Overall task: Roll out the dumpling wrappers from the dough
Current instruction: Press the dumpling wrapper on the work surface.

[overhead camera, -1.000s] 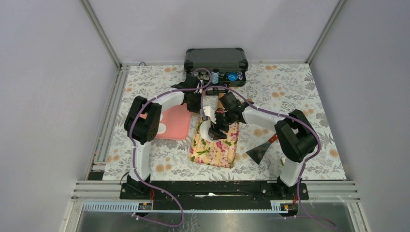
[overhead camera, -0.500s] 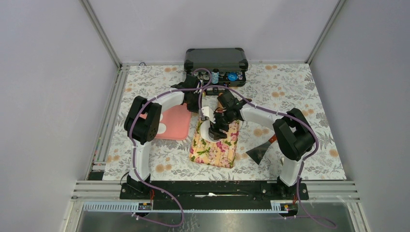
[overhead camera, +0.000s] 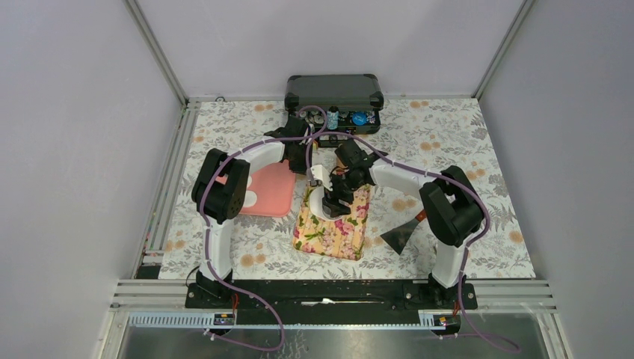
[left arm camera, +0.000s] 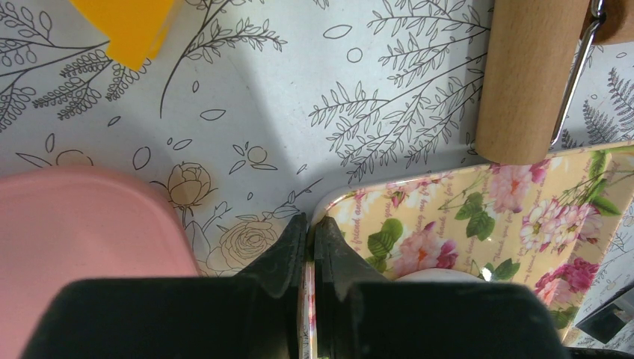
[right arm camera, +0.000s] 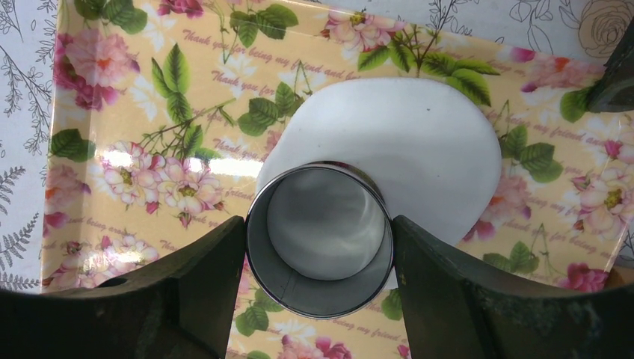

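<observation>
Dough (right arm camera: pixel 426 149) partly behind tin (right arm camera: pixel 321 301)

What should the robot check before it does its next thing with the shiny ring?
1. Right hand holds the silver ring: ok, a finger on each side.
2. Ring is over the flat dough: ok, white shows inside it.
3. Whole ring on the dough: cannot tell, its near side hides the edge.
4. Left hand pinches the flowery tray rim: ok, shut on it.
5. Rolling pin off the dough: ok, it lies beside the tray.
</observation>
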